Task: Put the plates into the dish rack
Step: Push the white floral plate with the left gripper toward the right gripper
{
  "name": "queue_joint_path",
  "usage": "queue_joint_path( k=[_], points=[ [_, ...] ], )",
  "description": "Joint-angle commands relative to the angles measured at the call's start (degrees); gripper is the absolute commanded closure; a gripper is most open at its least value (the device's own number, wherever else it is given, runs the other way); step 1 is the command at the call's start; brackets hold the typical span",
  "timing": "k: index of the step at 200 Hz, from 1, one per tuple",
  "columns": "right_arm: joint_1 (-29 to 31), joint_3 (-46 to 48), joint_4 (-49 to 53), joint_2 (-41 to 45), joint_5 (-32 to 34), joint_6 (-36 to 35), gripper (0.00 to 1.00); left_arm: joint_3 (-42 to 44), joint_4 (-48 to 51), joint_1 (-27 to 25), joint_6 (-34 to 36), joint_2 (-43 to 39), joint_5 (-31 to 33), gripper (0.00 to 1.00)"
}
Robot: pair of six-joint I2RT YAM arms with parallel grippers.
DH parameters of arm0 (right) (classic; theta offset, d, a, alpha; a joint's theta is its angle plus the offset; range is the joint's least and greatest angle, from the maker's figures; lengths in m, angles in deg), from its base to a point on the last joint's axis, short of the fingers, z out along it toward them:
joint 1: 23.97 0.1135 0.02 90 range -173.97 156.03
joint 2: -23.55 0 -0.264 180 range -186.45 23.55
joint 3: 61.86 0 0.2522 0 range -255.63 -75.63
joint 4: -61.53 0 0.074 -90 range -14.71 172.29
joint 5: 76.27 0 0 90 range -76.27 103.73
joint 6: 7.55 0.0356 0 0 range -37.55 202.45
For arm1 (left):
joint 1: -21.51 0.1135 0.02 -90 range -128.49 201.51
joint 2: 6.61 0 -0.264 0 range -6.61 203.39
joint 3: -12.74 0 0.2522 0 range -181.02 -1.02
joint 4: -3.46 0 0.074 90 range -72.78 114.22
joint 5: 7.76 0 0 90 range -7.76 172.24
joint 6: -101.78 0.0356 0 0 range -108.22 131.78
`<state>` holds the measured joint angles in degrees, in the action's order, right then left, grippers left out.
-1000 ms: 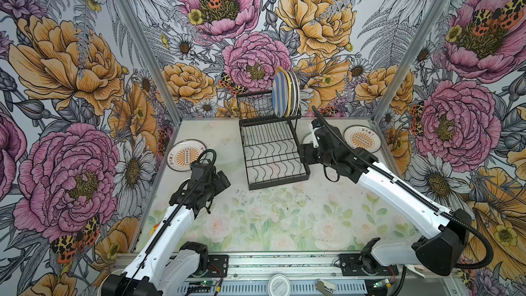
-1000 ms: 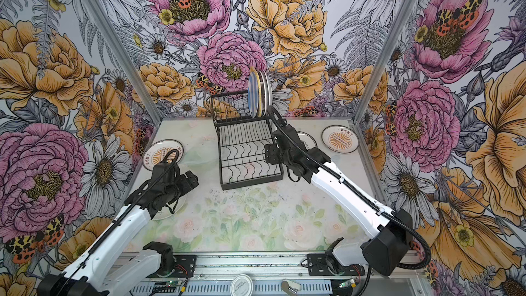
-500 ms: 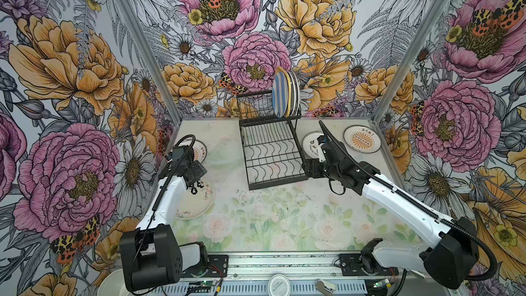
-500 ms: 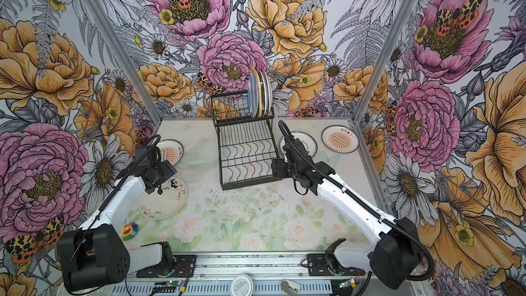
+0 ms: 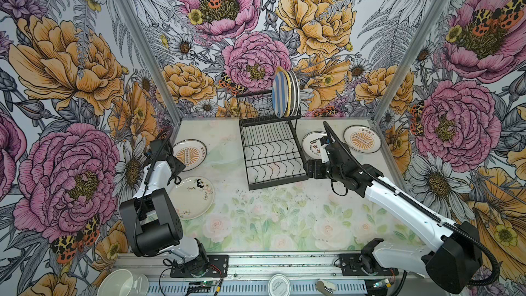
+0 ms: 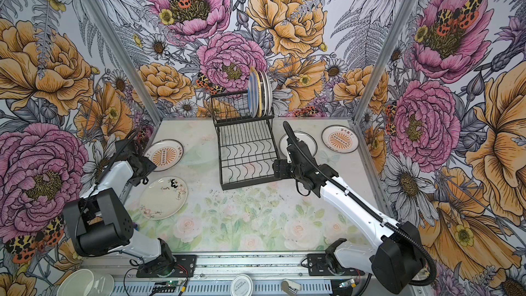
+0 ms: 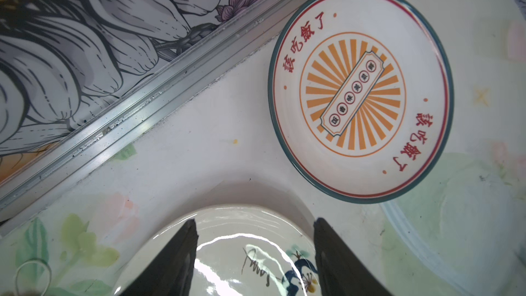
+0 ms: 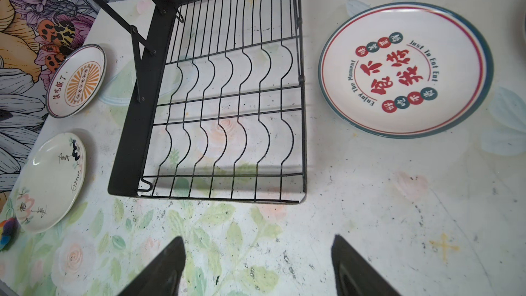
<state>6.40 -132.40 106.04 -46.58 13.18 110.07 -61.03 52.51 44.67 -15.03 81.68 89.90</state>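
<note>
The glossy cream round plate with inked sketches [image 7: 250,257] lies flat directly under the left gripper [image 7: 255,220], jaws apart over its rim, well left of the black wire dish rack [image 5: 273,155], while the right gripper [image 8: 256,240], likewise spread and empty, hovers farther off beside that rack.
</note>
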Motion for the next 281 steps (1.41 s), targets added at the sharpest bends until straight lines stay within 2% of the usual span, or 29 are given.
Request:
queue_joint_path(
  k=[1,63,156,240,281],
  points=[
    [-0.5,0.2,-1.6,1.7,-0.8,0.2,0.19,-1.3,-2.5,1.9,0.8,2.3,-1.5,0.38],
    [-0.7,0.7,-1.5,2.7,-0.6,0.8,0.19,-3.2,-3.7,6.1,1.0,8.5,-8.1,0.46],
    [-0.7,0.9,-1.5,3.3,-0.5,0.9,0.19,-2.3,-2.3,6.8,0.9,12.3,-13.1,0.46],
    [-0.9,1.1,-1.5,3.5,-0.3,0.4,0.18,4.4,1.0,6.6,1.9,5.0,-17.7,0.48],
    [-1.0,1.1,-1.5,3.6,-0.4,0.2,0.18,8.6,1.7,3.9,1.1,1.4,-19.4,0.48]
  ],
)
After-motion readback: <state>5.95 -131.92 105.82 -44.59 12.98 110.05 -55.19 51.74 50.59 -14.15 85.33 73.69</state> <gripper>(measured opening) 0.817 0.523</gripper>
